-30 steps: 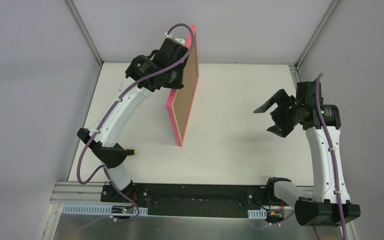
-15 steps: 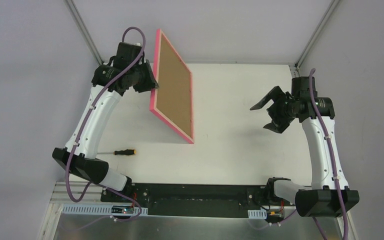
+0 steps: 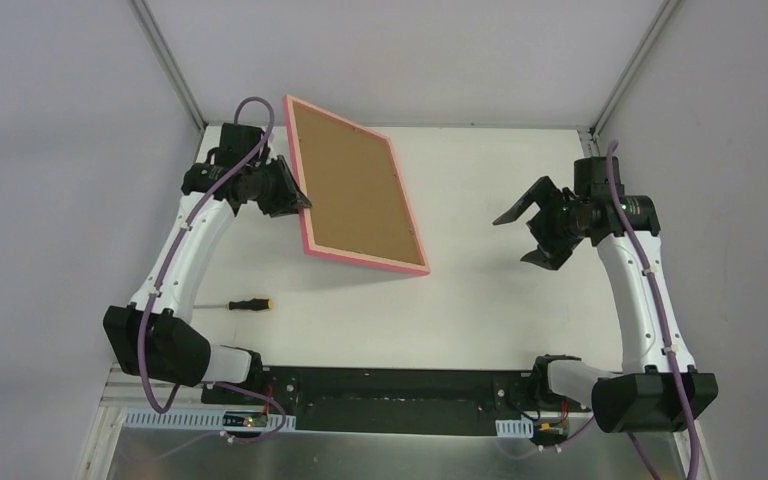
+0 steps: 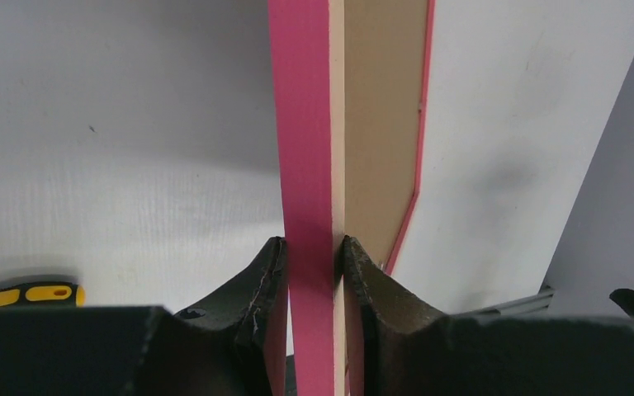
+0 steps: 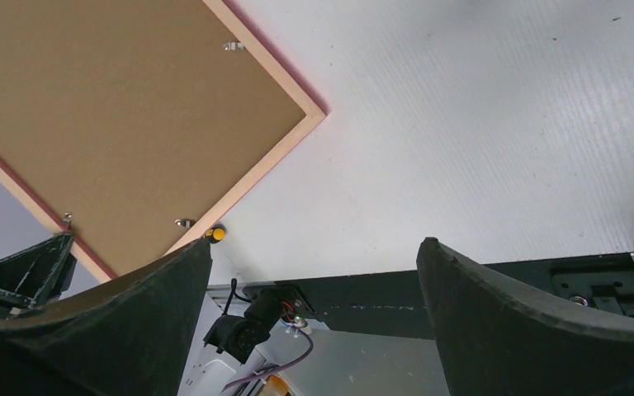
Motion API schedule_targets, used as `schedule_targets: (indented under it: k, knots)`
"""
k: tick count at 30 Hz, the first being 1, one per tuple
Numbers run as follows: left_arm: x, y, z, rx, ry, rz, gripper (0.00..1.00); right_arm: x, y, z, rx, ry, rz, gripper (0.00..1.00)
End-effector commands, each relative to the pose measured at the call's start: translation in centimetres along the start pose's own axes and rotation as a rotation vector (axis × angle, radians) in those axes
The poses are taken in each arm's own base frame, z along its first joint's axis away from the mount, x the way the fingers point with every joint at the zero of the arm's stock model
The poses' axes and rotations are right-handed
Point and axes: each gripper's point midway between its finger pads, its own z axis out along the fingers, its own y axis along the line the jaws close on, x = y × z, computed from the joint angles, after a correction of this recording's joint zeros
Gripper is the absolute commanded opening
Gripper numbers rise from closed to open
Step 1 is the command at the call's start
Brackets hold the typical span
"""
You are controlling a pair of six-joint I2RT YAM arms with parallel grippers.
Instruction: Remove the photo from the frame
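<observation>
Over the last second the frame [image 3: 365,260] swings from standing nearly edge-on to the overhead camera to lying tipped back, so its brown backing board [image 3: 355,190] now faces up and towards the right arm. That matters for the task: the small metal tabs [image 5: 233,46] along the board's edges are exposed in the right wrist view, and they probably have to be turned before the board and photo can come out. The photo itself does not show; its picture side is turned away beneath the board, so it appears to sit inside the frame, not yet removed. The left tool [image 3: 302,203] is clamped on the frame's left edge, fingers pinching the pink rim and board between them, and holds it lifted off the worktop [image 3: 480,300] at a slant. The left arm is stretched well forward from its base, wrist rolled to lay the frame back. The right tool [image 3: 525,232] hangs to the right of the frame, well apart from it, fingers spread wide and empty, wrist bent to aim at the board; across the second it has edged slightly closer. A screwdriver [image 3: 248,302] lies on the worktop nearer the bases than the frame, untouched.
</observation>
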Motion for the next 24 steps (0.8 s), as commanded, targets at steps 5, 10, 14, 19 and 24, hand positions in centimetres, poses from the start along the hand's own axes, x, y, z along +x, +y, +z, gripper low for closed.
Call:
schedule_targets:
  k: [5,10,14,19,24]
  knots:
    - [2.8,0.0,3.2,0.097,0.091,0.025,0.0,0.2,0.0,0.3,-0.01,-0.002,-0.019,0.99]
    - [5.2,0.3,5.4,0.087,0.167,0.088,0.0,0.3,-0.2,0.5,-0.004,0.0,-0.018,0.99]
    - [7.1,-0.2,7.3,0.068,0.224,0.169,0.0,0.7,-0.5,0.7,0.003,0.002,-0.017,0.99]
    - [9.0,-1.5,9.5,0.061,0.283,0.291,0.0,1.1,-0.9,0.5,0.018,-0.015,-0.041,0.99]
    - [11.4,-2.9,11.6,0.069,0.361,0.383,0.0,1.6,-1.7,0.6,0.039,-0.025,-0.043,0.99]
